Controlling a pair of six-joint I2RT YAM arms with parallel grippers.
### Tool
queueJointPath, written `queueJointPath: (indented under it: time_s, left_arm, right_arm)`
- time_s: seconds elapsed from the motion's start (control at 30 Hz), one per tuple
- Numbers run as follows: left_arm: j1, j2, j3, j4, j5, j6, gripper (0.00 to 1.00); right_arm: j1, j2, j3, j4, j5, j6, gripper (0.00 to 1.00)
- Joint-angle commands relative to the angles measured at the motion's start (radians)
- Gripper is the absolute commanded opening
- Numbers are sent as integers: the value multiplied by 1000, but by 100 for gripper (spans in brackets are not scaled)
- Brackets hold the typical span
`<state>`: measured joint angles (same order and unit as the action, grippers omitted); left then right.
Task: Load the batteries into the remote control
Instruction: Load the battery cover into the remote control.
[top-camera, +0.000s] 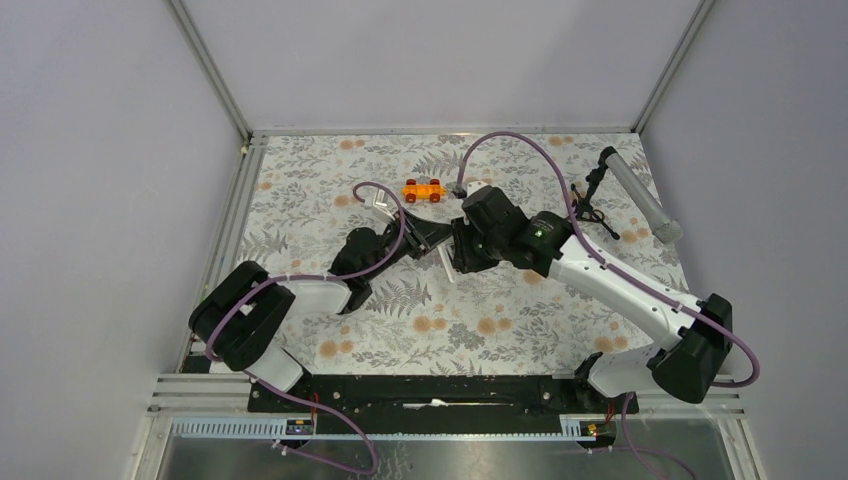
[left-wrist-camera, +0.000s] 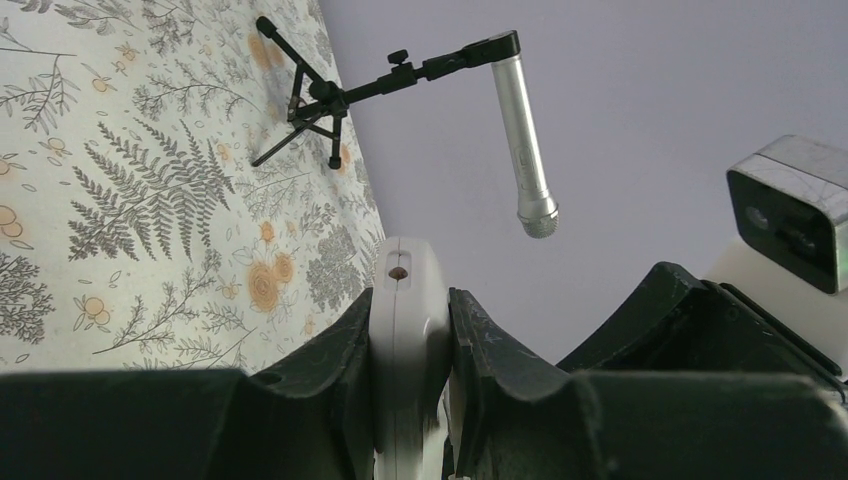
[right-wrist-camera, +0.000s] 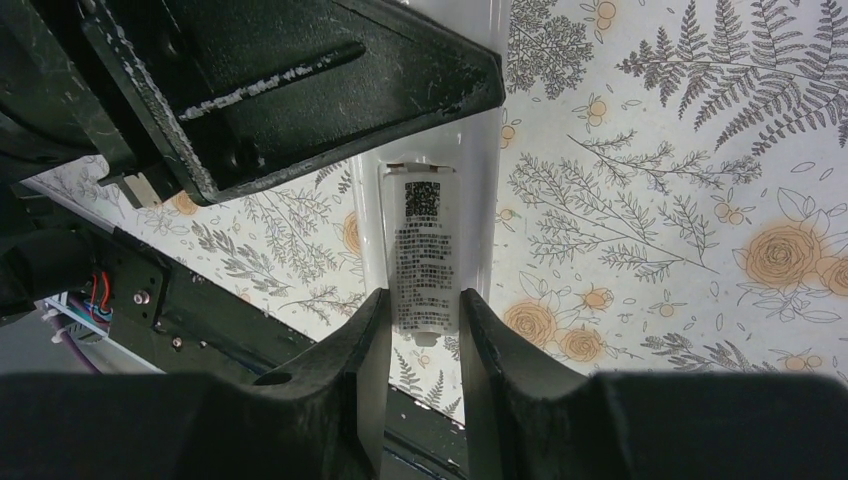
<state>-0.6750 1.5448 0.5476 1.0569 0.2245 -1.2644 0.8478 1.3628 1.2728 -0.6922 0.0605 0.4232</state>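
Observation:
The white remote control (top-camera: 447, 268) is held in the air between both grippers over the middle of the mat. My left gripper (top-camera: 430, 237) is shut on it; in the left wrist view the remote (left-wrist-camera: 405, 330) stands edge-on between the jaws of that gripper (left-wrist-camera: 410, 300). In the right wrist view the remote's back (right-wrist-camera: 478, 200) faces the camera. Its narrow labelled battery cover (right-wrist-camera: 420, 240) lies between my right gripper's (right-wrist-camera: 422, 300) fingers, which close on the cover's lower end. My right gripper (top-camera: 452, 255) meets the left one. No batteries are in view.
An orange toy car (top-camera: 422, 190) lies on the floral mat (top-camera: 500, 330) behind the grippers. A grey tube on a black tripod (top-camera: 640, 195) stands at the back right. Grey walls enclose the mat.

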Motion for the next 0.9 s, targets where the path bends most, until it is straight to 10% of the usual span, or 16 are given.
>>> queueJointPath:
  time_s: [0.0,0.87]
  left_arm:
    - [-7,-24,11,53,-31,12,0]
    - [-10,-73,33,-51,-12,-89,0]
  right_arm:
    - [-4,17,39,-9,33,-9,26]
    - [-4,73,35,17,26,-12,33]
